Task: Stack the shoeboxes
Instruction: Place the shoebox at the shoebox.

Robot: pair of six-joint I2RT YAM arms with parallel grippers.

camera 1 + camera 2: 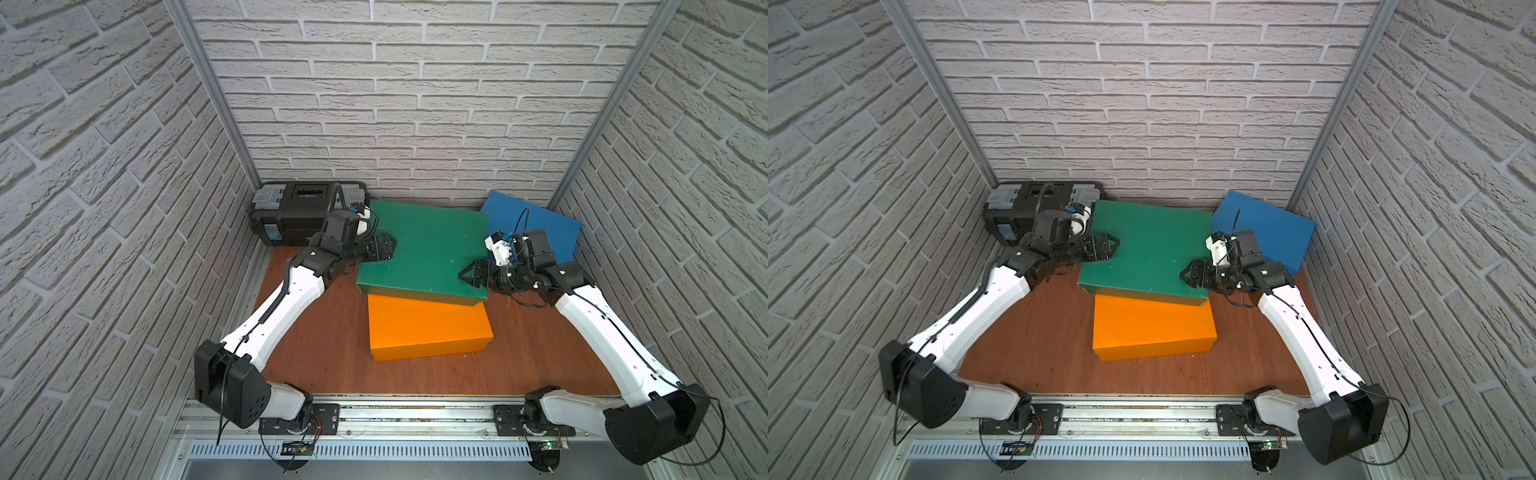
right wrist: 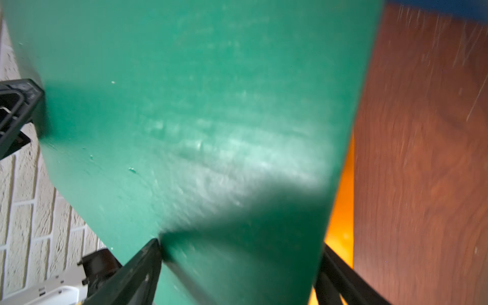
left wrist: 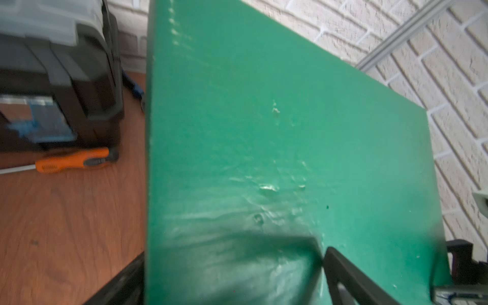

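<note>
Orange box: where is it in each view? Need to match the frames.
Top view: orange box mid-table, far edge hidden by the green box.
Top view: same spot.
Left wrist: not in it; the orange there is a screwdriver.
Right wrist: blurred orange strip between green box and table.
Shared landmark: the green box, in all four.

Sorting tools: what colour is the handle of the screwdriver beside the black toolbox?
The screwdriver handle is orange with grey patches; best in the left wrist view.
</note>
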